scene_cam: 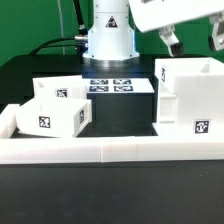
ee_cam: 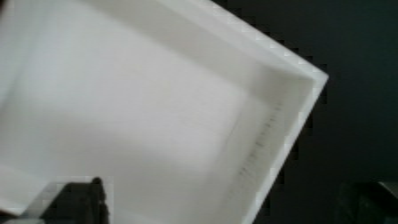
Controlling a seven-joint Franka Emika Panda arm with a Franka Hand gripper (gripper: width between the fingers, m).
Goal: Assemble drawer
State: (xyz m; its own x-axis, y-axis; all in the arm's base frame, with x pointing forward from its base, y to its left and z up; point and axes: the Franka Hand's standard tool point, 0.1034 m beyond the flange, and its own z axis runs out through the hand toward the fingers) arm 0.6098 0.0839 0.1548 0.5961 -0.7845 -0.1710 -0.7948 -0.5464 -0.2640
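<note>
When checked from the exterior view, found the gripper (scene_cam: 193,41) held high at that view's upper right, above the casing (scene_cam: 195,90) and clear of it. Recorded the jaws as spread wide, with both dark fingers (scene_cam: 172,42) well apart and nothing gripped between them. Cross-checked against the wrist view: noted one dark fingertip (ee_cam: 75,200) over a blurred white walled part, with a raised rim and one corner set against the black table. Could not tell from that view alone which drawer part this is.

Logged the drawer as separate pieces, not joined. Located the casing upright on the table (scene_cam: 110,195) at the exterior view's right, just behind the border rail (scene_cam: 100,150), with a square tag (scene_cam: 200,127) on the face toward the camera. Located the two trays (scene_cam: 60,115) at the exterior view's left, also behind the rail, close together with one behind the other and each showing a tag. Could not tell whether the trays touch. Measured nothing; judged trays and casing well apart.

Noted the marker board (scene_cam: 118,86) lying flat farther back, between trays and casing, in front of the white robot base (scene_cam: 108,35). Found no drawer part resting on it.
</note>
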